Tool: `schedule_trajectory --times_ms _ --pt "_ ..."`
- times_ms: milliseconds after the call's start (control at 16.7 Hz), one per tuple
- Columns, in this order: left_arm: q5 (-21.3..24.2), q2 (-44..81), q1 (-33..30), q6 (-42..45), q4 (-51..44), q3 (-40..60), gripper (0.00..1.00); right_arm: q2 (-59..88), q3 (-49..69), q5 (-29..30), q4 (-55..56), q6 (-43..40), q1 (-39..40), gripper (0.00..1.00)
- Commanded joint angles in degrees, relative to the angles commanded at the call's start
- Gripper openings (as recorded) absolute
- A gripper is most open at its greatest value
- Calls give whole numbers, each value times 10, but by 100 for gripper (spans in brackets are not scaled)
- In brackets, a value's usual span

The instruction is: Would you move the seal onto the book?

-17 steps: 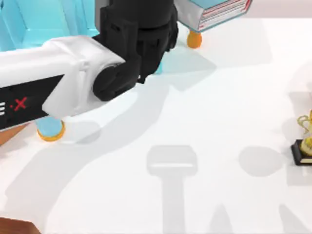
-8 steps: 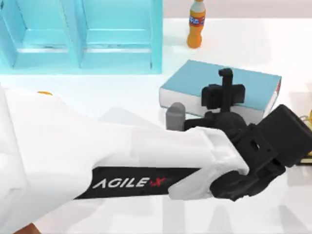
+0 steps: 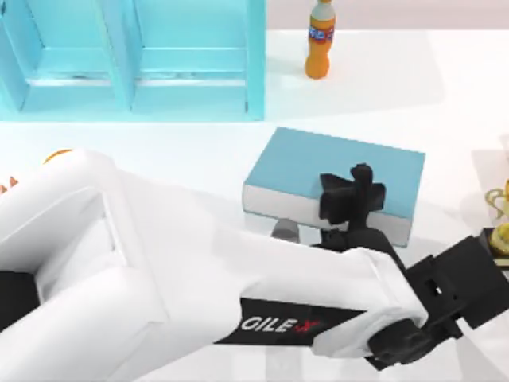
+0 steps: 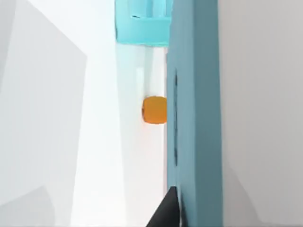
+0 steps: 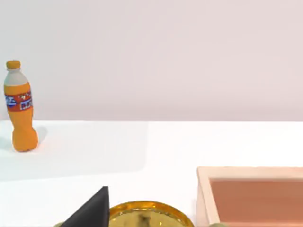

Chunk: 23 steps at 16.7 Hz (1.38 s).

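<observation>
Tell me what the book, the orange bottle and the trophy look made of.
The book: matte teal cover, likely board or cloth, with white paper-like page edges. The orange bottle: smooth plastic by its look, with a printed label band and orange cap. The trophy: shiny gold, metal-like, on a dark base.

White letters "GILE" followed by a red "X" stand on a black band on the left arm (image 3: 199, 310), just below the book (image 3: 334, 171) in the top view. The orange bottle (image 3: 320, 48) carries a blue and red label; its lettering cannot be read.
</observation>
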Motion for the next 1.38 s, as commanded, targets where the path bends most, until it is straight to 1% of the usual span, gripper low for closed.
schedule_trajectory --times_ms 780,1140,1380 --pt "-1 1 -4 -20 -24 1 0 0 0 0 0 0 0 100" --pt "0 32 -4 -19 29 -18 0 0 0 0 0 0 0 100" --pt "0 36 -4 -19 35 -21 0 0 0 0 0 0 0 100"
